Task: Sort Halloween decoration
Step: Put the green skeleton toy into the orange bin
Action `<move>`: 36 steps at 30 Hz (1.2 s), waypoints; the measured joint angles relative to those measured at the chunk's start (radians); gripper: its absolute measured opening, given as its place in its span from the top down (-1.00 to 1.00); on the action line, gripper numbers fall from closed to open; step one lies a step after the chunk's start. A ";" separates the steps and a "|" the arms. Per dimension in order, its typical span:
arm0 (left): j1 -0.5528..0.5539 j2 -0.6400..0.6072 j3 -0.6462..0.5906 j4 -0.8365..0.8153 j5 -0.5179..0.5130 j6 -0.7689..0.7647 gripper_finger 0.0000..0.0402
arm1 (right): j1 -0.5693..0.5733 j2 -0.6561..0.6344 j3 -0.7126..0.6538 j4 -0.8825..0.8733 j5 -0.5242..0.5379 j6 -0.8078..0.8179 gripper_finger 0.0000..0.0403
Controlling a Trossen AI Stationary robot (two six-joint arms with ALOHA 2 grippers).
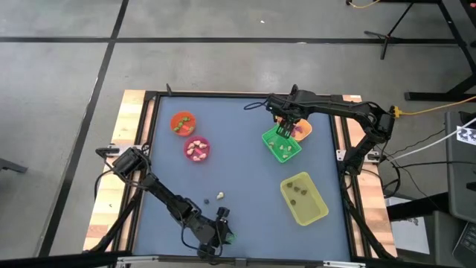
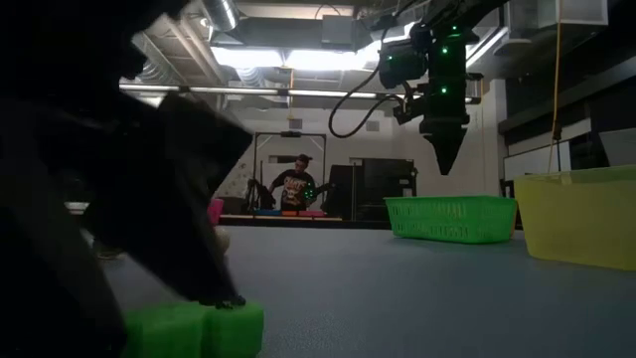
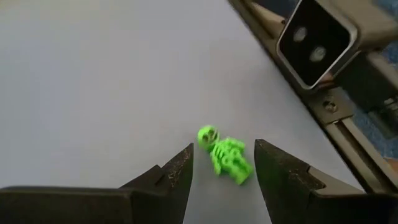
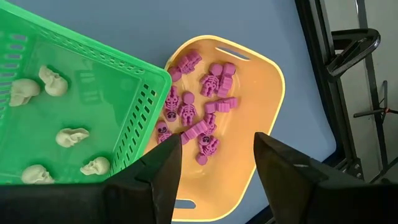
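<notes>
1. The left gripper (image 3: 224, 171) is down at the worktop (image 1: 245, 186) close to its near edge, jaws apart, with a green skeleton (image 3: 225, 155) lying flat on the surface between the two fingertips. No contact between fingers and skeleton can be confirmed.
2. The right gripper (image 4: 214, 165) is raised above the far right part of the worktop, jaws apart and holding nothing. It hangs over the point where the green tray (image 1: 282, 145) overlaps the orange tray (image 4: 261, 124).
3. The green tray holds cream-white skulls (image 4: 71, 137), lying loose on its floor.
4. The orange tray, partly under the green tray's edge, holds pink skeletons (image 4: 205, 112) in a loose cluster.
5. The yellow tray (image 1: 303, 199) sits near the right edge, nearer than the green tray, and holds a few dark trinkets (image 1: 297, 187).
6. The orange cup (image 1: 182, 123) stands toward the far left corner and holds green pieces. The pink cup (image 1: 197, 149) stands just beside it, on its nearer side, and holds cream-white pieces.
7. One cream-white trinket (image 1: 221, 196) and one dark trinket (image 1: 206, 200) lie loose on the worktop, between the pink cup and the left gripper.
</notes>
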 joint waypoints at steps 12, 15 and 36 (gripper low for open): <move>0.003 0.000 0.002 -0.048 0.020 -0.078 0.29 | 0.000 0.000 0.000 0.000 0.000 0.000 0.02; 0.003 0.000 0.002 -0.050 0.019 -0.079 0.35 | 0.000 0.000 0.000 0.000 0.000 0.000 0.02; 0.003 0.000 0.002 -0.055 0.020 -0.092 0.75 | 0.000 0.000 0.000 0.000 0.000 0.000 0.02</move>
